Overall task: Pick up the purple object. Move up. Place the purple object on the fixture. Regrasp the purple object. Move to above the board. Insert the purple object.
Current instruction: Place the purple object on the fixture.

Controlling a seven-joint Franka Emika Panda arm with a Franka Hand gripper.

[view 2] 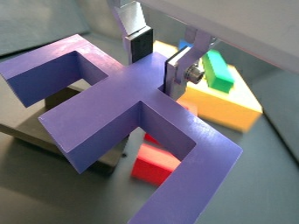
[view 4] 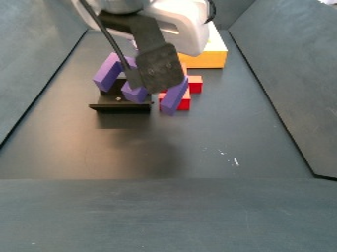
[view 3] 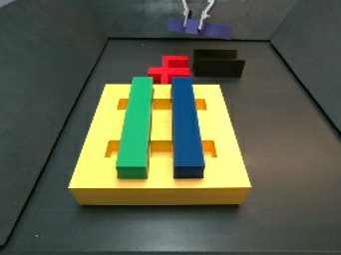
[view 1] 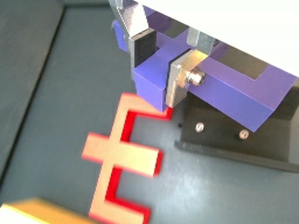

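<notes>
We see the gripper (view 4: 148, 87) low over the fixture (view 4: 120, 104), the purple object (view 4: 113, 72) at it, a red block (view 4: 192, 88) beside.

— What couldn't you make out?
— In a side view the gripper (view 3: 197, 17) ran off at twelve o'clock. The purple object (view 4: 132, 81) sat half behind the arm; the board (view 4: 208, 59) was mostly hidden.
— And the red block (view 1: 121, 153)?
— Blurred.
</notes>
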